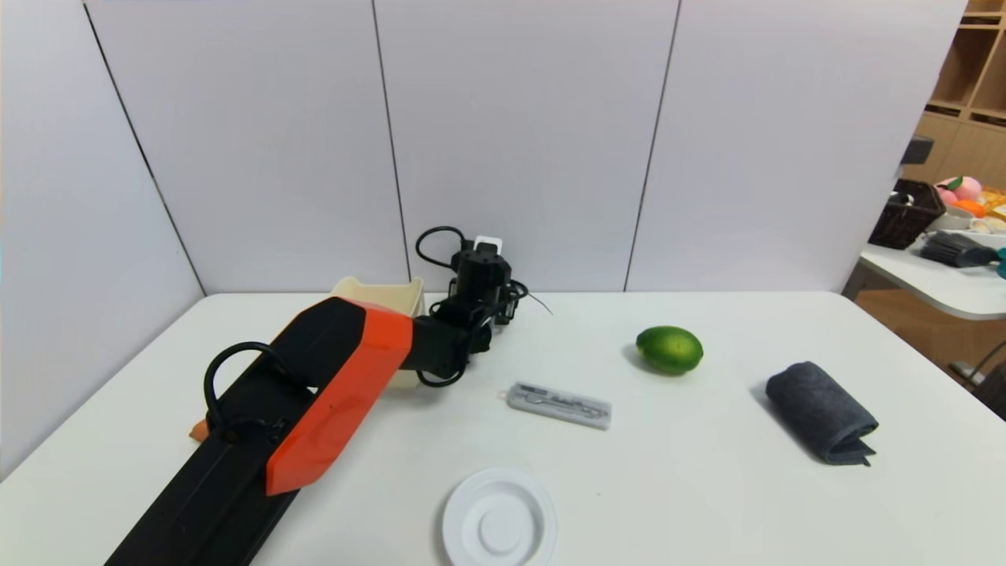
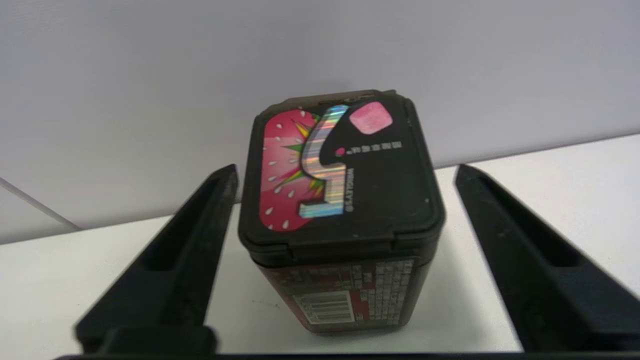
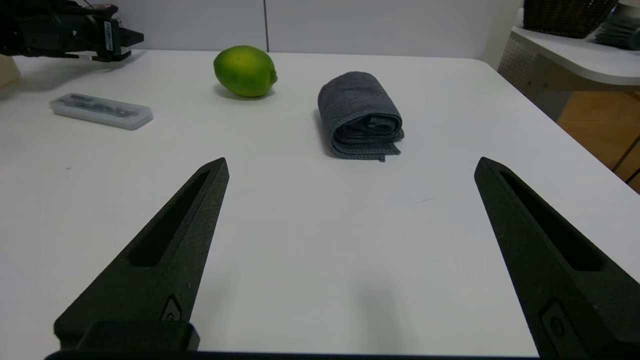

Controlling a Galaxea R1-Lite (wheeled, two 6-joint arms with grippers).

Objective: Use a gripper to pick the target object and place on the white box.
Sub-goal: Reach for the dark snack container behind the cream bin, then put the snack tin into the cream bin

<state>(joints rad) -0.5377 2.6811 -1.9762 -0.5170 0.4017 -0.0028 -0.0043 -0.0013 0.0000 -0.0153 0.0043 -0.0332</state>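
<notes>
— So, the left end effector is right at the target object now, far side of the counter by the wall panels. Its two black fingers stand wide apart, one on each side of the little dark box, neither touching it. It has hold of nothing.

— Where exactly does the box sit?

— Upright on the counter, between those fingers, strawberry-printed lid facing up. From where I stand the arm hides it. The white box is just beside the arm, on its left, also against the wall.

— How do you reckon it handles?

— Light, I'd guess, and stiff: a hard plastic tub with a snap lid. The sides look glossy, so a bit slippery. It is tall for its footprint, so a nudge from one finger before the other could tip it. I'd close on the two flat side walls below the lid rim, not on the lid, which might pop.

— And the other arm?

— The right end effector hangs low over bare counter at the near right, fingers spread wide, holding nothing. It looks parked.

— What's around?

— A smooth white counter, little grip for anything sliding. A green lime, a rolled grey cloth, a flat grey case and a round white plate lie apart from each other, none between the box and the bin. Off to the right is a second table with a dark basket and shelving behind.
</notes>
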